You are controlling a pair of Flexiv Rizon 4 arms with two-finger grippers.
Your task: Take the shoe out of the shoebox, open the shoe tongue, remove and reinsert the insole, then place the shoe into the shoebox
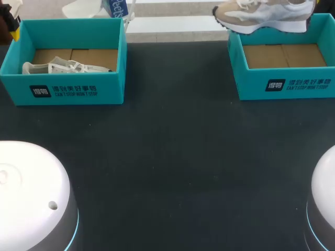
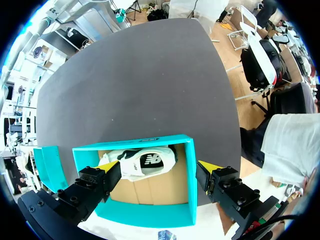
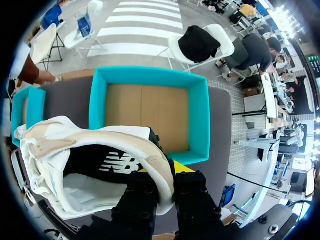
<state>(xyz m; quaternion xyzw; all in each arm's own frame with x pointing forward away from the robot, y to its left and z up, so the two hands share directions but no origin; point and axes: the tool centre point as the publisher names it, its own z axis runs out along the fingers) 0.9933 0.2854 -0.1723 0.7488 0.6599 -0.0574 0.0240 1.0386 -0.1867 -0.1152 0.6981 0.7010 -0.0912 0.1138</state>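
From above and behind, the head view looks down on the dark table (image 1: pixel 167 157), well back. From the left wrist, stares straight down from high up, left shoebox (image 2: pixel 190 175) and white shoe (image 2: pixel 145 162) under and between the wide-set jaws. From the right wrist, sits tight against the tan shoe (image 3: pixel 100 145) pinched in the jaws, facing the right shoebox (image 3: pixel 200 115) ahead. Shares all four with the head view.

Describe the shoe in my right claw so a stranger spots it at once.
On the dark table stand two teal shoeboxes; look to the right shoebox, whose cardboard floor is bare. Above its far rim hangs the beige-and-white sneaker, in the right claw; the white shoe lies inside the left shoebox.
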